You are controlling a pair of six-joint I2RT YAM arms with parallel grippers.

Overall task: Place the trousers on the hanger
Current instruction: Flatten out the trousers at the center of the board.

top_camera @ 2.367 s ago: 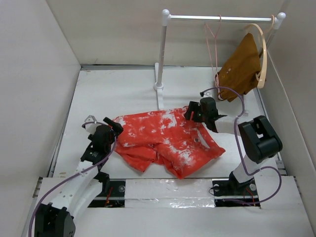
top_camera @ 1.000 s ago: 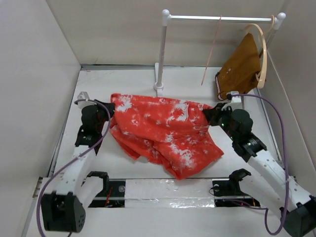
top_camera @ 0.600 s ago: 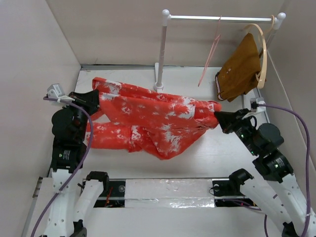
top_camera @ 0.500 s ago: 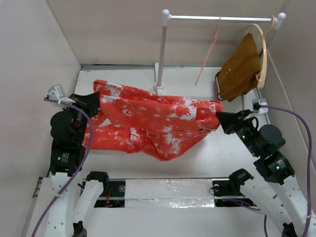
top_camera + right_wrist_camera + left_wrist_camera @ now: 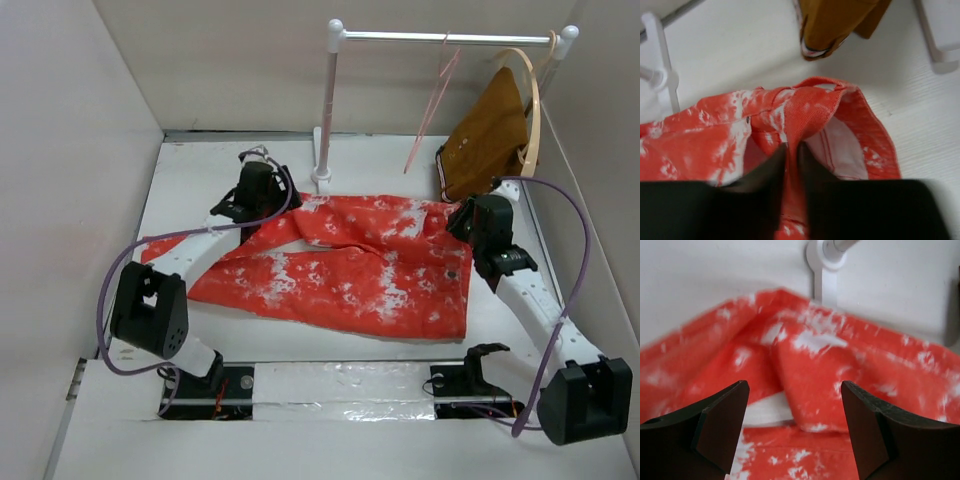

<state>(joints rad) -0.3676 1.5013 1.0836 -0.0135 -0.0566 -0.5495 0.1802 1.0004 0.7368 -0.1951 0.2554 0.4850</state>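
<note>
On my left wrist feed the left gripper (image 5: 794,390) is spread wide with nothing between its fingers (image 5: 720,425). It looks down on a folded ridge of the trousers (image 5: 840,355), just this side of the rack post's foot (image 5: 824,260). I cannot tell whether the tips touch the cloth. From above, that gripper sits just left of the post foot, at the far edge of the cloth.

My right gripper (image 5: 791,150) is clenched on a raised fold of the waistband. Its two fingers are pressed almost together with the orange-red cloth pinched between them. The small dark button (image 5: 748,120) shows just left of the pinch, on the side toward the post.

In the overhead view the trousers (image 5: 350,270) lie spread on the table (image 5: 200,170), in front of the post and reaching out to either side of it. The waist end is out to the right of the post, where the right gripper holds it.

The hanger (image 5: 435,100) hangs tilted from the rail (image 5: 400,36), right of the post and well above the trousers. The mustard-brown garment (image 5: 490,135) hangs farther right still.
</note>
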